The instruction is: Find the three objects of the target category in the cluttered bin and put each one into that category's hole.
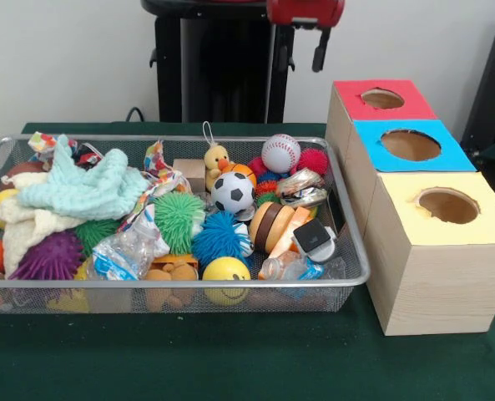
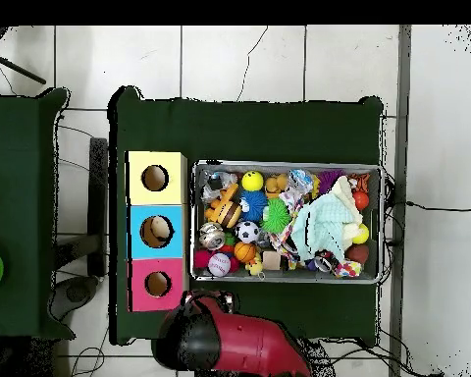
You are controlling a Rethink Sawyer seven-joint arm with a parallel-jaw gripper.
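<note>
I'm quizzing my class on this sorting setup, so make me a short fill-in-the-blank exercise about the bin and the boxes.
1. The box nearest the front-view camera has a ____ top.
2. The middle box has a ____ top.
3. In the bin, the soccer ball sits just in front of a toy ____.
4. Each box top has one round ____.

Missing words: yellow; blue; duck; hole
</note>
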